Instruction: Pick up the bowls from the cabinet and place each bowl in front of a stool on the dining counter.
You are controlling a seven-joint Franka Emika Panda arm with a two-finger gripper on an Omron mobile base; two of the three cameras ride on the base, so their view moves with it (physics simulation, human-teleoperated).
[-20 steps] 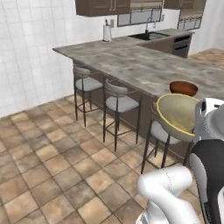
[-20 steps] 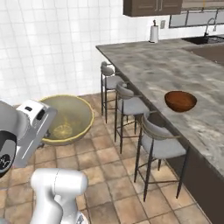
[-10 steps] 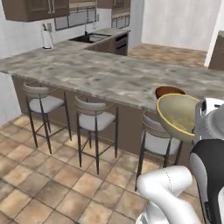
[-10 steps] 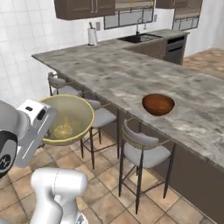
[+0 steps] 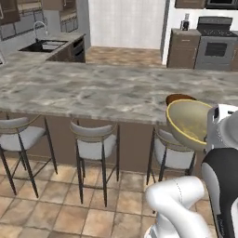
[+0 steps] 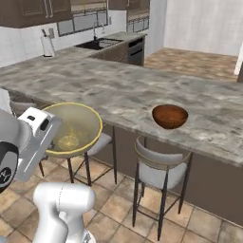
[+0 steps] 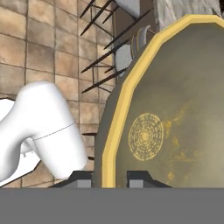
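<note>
The dining counter (image 5: 93, 90) is stretched across the scene, with three stools (image 5: 95, 142) tucked along its near side. The reddish-brown bowl (image 6: 170, 116) is set on the stone top near the edge, above one stool (image 6: 159, 166). The olive-beige bowl (image 6: 71, 128) is held tilted in the air beside that stool, its yellowish rim pinched between the closed fingers of the gripper (image 7: 109, 178).

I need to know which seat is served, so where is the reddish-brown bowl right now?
The reddish-brown bowl sits upright on the dining counter near its front edge, just above a stool, right of the held olive bowl in the right base view.
</note>
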